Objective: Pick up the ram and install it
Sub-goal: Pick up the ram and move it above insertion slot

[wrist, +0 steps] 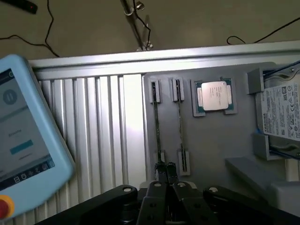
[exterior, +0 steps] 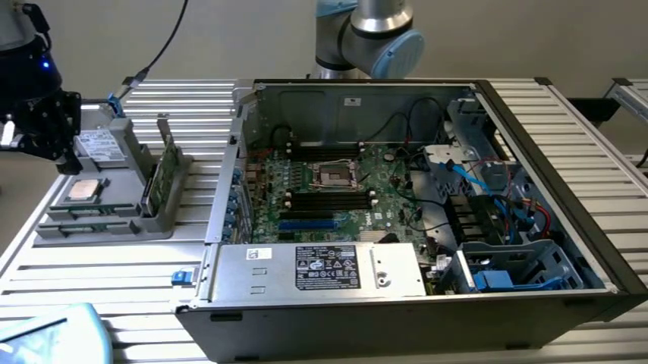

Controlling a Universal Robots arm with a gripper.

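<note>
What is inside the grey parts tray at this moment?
In the tray, two ram sticks stand on edge in slots, a processor lies in its recess and a hard drive sits at one end. The shut gripper hides one stick's end.

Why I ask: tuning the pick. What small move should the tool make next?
Probably open the tool: it is shut and empty, apart from the two ram sticks standing on edge in the tray, so it could not straddle one yet.
</note>
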